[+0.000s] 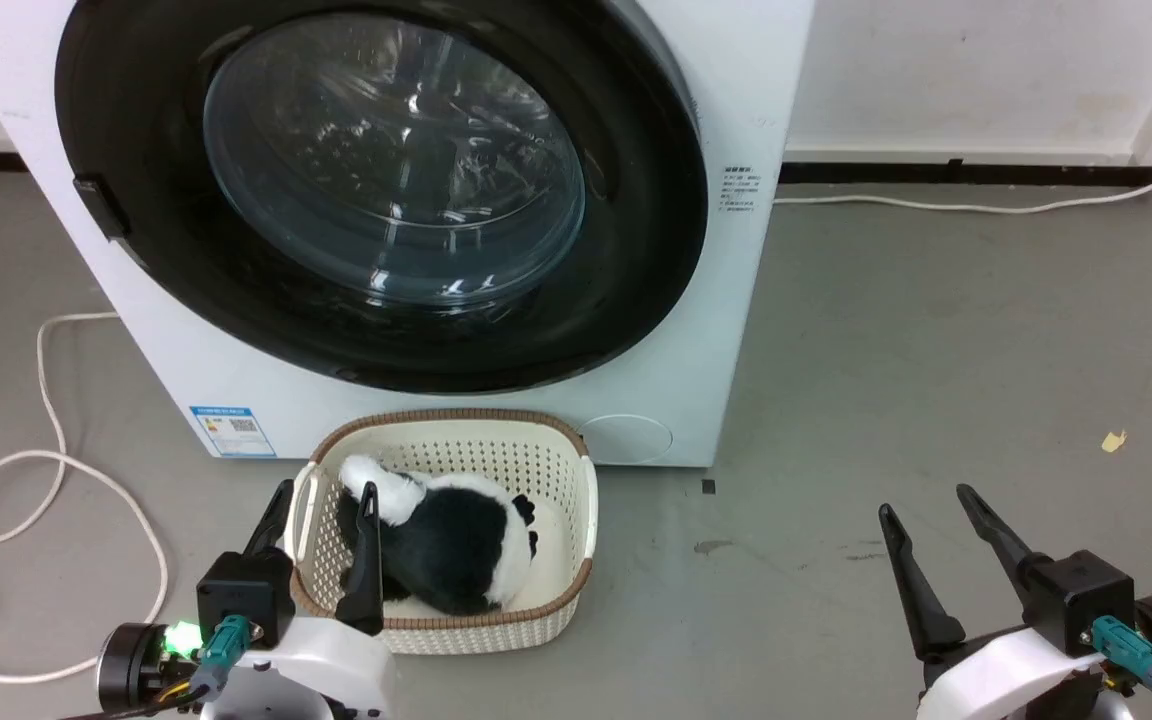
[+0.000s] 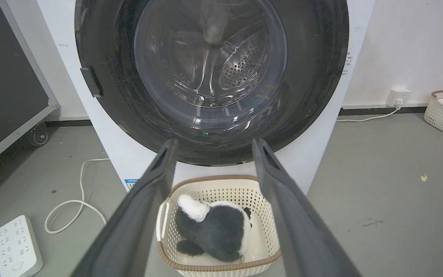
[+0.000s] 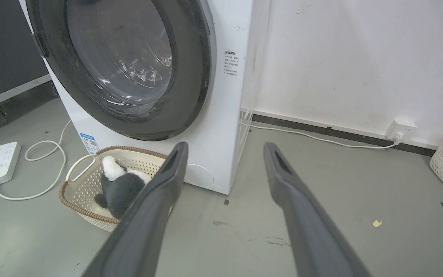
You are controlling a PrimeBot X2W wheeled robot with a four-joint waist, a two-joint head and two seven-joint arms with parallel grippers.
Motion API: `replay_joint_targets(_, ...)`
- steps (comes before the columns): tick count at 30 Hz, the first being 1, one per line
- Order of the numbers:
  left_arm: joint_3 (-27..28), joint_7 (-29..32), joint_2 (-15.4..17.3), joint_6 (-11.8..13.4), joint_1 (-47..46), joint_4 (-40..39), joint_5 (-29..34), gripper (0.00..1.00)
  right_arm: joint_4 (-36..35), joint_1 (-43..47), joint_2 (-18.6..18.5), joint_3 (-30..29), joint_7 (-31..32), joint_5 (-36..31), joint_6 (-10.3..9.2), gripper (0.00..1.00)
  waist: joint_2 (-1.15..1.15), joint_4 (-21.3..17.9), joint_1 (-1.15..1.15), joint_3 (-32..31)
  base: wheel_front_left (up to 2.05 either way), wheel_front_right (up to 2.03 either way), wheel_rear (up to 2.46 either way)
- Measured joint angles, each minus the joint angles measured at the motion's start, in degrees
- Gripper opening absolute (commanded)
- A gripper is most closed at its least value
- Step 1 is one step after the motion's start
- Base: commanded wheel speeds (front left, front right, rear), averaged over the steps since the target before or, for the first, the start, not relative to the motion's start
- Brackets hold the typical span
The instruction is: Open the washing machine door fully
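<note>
Progress: nothing done yet. The washing machine door (image 1: 381, 185) sits shut, flush in the front face of the white washing machine (image 1: 746, 90). No gap shows round its black ring in the head or right wrist views. The steel drum (image 2: 240, 65) can be seen through the domed glass.

The handle tab (image 1: 101, 207) sits on the door's edge toward the machine's left side and is untouched.

Judged: the whole task is left. That means reaching the tab, unlatching, then swinging the door out to its full travel. The hinge is likely on the side opposite the tab.

Left gripper (image 1: 326, 492):
- Fingers spread wide, holding nothing, and touching nothing I can make out.
- It hangs low in front of the machine, below the door.
- Under it is the cream basket (image 1: 584, 470), which stands against the machine's foot with a black-and-white plush toy (image 1: 456, 545) inside.
- It is well short of the tab.

Right gripper (image 1: 924, 500):
- Fingers also spread, and empty.
- It sits in front of the machine, out past its right-hand corner, above bare floor (image 1: 936, 350).
- It is well apart from the door
</note>
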Motion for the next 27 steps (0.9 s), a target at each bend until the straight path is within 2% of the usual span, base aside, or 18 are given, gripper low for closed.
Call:
replay_joint_targets(9, -0.4, -1.1, 0.0, 0.1, -0.2, -0.1, 0.0, 1.0, -0.2, -1.2, -0.4, 0.2, -1.0, -0.1, 0.0, 1.0, 0.0, 0.8, 0.0, 2.1, 0.0, 0.0, 0.0)
replay_joint_targets(22, -1.5, -2.7, 0.0, 0.6, -1.7, -0.6, -0.2, 1.0, -0.9, -8.6, -4.6, 1.1, -0.6, 1.8, 0.0, 1.0, 0.0, 2.6, 0.01, 6.2, 0.0, 0.0, 0.0)
replay_joint_targets(23, -1.7, -2.8, 0.0, 0.6, -1.8, -0.6, -0.2, 1.0, -0.9, -9.3, -4.7, 1.1, -0.3, 2.4, 0.0, 0.45, 0.0, 2.8, 0.01, 6.4, 0.0, 0.0, 0.0)
replay_joint_targets(24, -1.9, -2.9, 0.0, 0.6, -2.0, -0.7, -0.2, 1.0, -0.9, -10.0, -4.8, 1.0, 0.1, 3.1, 0.0, 0.02, 0.0, 3.0, 0.0, 6.7, 0.0, 0.0, 0.0)
replay_joint_targets(27, -2.2, -3.4, 0.0, 0.6, -2.6, -0.8, -0.3, 1.0, -0.8, -12.2, -5.5, 1.0, 0.9, 4.5, 0.0, 0.0, 0.0, 3.6, 0.01, 7.5, 0.0, 0.0, 0.0)
